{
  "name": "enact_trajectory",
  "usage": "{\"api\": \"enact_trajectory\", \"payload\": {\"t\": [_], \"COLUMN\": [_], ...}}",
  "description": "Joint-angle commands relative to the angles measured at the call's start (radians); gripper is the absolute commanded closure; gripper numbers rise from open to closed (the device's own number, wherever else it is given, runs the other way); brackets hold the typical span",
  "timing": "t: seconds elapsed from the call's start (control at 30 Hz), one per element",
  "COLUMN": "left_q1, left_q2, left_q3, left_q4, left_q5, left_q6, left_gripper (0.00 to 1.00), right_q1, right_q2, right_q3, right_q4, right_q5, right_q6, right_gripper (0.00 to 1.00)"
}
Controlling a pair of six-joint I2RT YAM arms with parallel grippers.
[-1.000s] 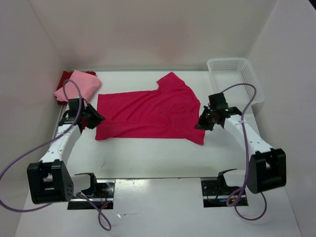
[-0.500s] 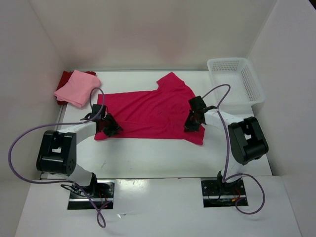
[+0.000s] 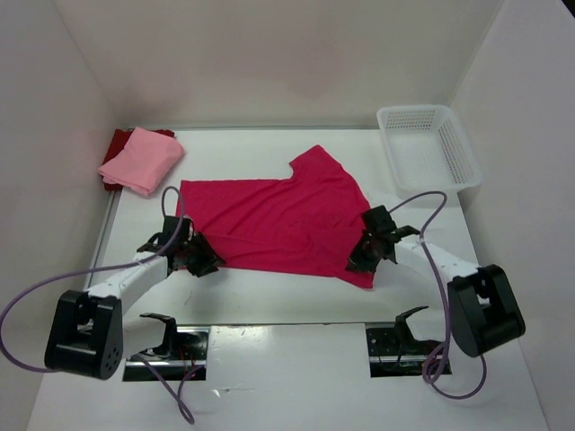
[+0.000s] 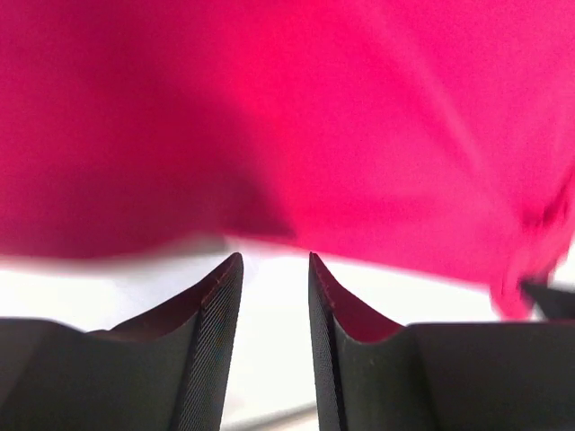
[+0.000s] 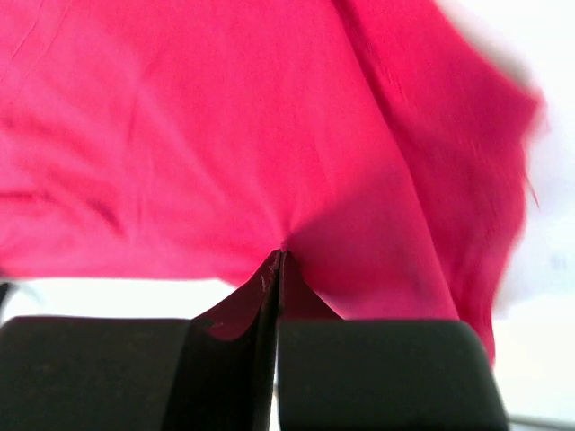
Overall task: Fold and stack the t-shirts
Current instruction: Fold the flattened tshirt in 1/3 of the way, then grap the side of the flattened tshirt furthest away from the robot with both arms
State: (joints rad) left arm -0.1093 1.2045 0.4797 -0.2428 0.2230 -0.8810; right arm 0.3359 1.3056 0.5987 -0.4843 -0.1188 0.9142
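The bright magenta-pink t-shirt point(image 3: 278, 220) lies spread flat in the middle of the table, one sleeve pointing to the back. My right gripper point(image 3: 359, 258) is at its near right corner, and in the right wrist view the gripper point(image 5: 280, 258) is shut on the hem of the magenta cloth point(image 5: 225, 135), which puckers at the tips. My left gripper point(image 3: 199, 260) is at the near left corner. In the left wrist view it point(image 4: 274, 262) stands open, with only white table between its fingers and the shirt's edge point(image 4: 296, 153) just beyond them. The light pink t-shirt point(image 3: 142, 160) lies folded on the dark red t-shirt point(image 3: 114, 144) at the back left.
A white mesh basket point(image 3: 431, 148) stands at the back right by the wall. White walls close in the table on the left, back and right. Purple cables loop from both arms over the near part of the table.
Both grippers have come toward the near edge, and the magenta shirt has slid nearer with them. The right gripper stayed shut on the hem.
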Motion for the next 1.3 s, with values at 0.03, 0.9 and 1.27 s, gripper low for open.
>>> {"api": "enact_trajectory", "payload": {"t": [0.03, 0.9, 1.27], "left_q1": [-0.073, 0.117, 0.165], "left_q2": [-0.089, -0.068, 0.595], "left_q3": [0.02, 0.228, 0.83], "left_q4": [-0.073, -0.016, -0.207], "left_q5": [0.099, 0.221, -0.319], "left_q6": [-0.026, 0.08, 0.272], "left_gripper": [0.58, 0.56, 0.51], "right_q1": [-0.031, -0.057, -0.066], "right_q2": [-0.175, 0.177, 0.395], "right_q3": [0.038, 0.45, 0.673], "right_q4": [-0.089, 0.006, 0.035], "right_q5": [-0.001, -0.012, -0.054], "right_q6": [0.04, -0.133, -0.239], "right_gripper": [0.98, 0.84, 0.84]}}
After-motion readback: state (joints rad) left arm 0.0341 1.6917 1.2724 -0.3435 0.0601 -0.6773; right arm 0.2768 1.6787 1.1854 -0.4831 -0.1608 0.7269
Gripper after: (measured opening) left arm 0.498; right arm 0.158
